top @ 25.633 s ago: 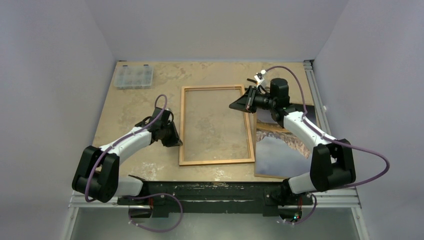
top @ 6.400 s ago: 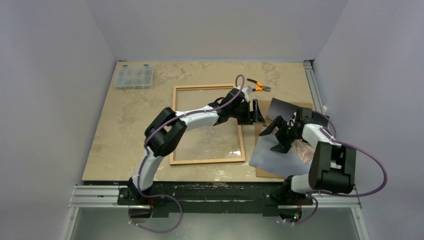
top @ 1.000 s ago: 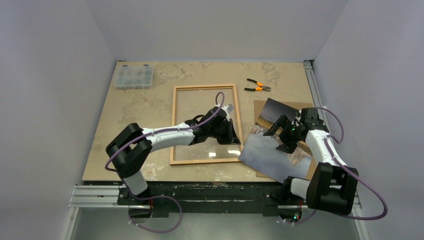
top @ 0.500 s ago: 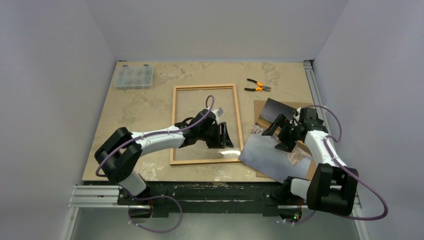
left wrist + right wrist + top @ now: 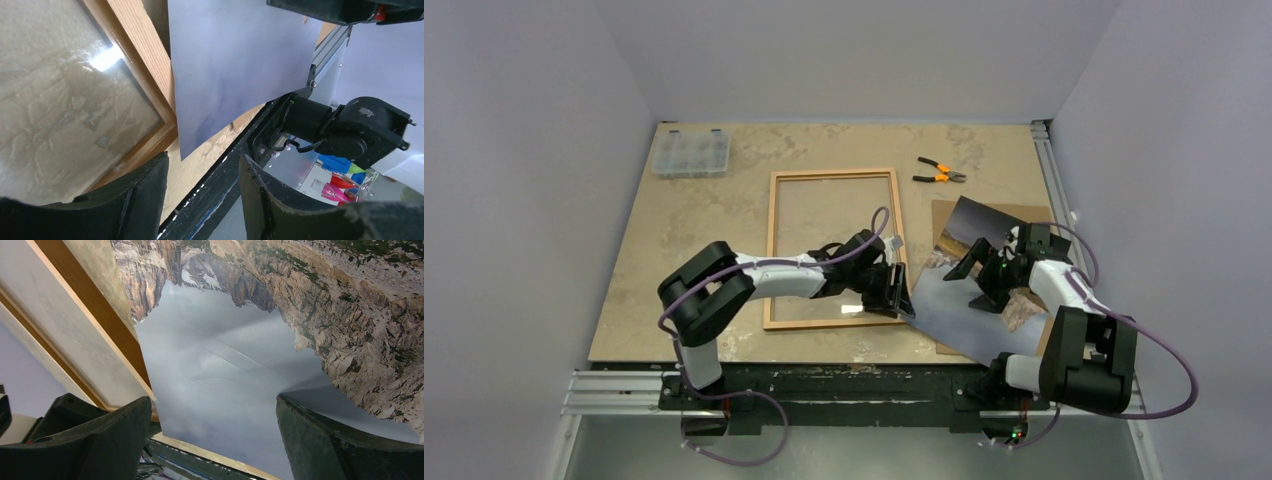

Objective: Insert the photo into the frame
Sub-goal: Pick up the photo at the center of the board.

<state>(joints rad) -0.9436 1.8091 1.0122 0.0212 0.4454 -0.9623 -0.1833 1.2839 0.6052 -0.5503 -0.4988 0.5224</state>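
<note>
The frame [image 5: 771,250] of light orange-brown wood lies flat mid-table with glass in it. The photo [image 5: 954,305], a mountain and grey sky, lies tilted to its right, its near-left corner over the frame's lower right corner. My left gripper [image 5: 902,297] hovers at that corner, open and empty. In the left wrist view the gripper [image 5: 202,160] sits just short of the photo [image 5: 225,65] and the frame [image 5: 145,65]. My right gripper [image 5: 984,277] stands wide open on top of the photo; its wrist view shows the gripper [image 5: 212,402] astride the grey sky of the photo [image 5: 225,355], beside the frame [image 5: 90,305].
A brown backing panel [image 5: 1027,212] lies under the photo. Orange-handled pliers [image 5: 940,175] lie to the right of the frame's back right corner, and a clear parts box [image 5: 691,153] sits at the back left. The black rail [image 5: 824,378] runs along the table's near edge.
My left gripper has gone from shut to open and moved from over the frame's glass to the frame's lower right corner. The photo and right gripper have barely shifted.
</note>
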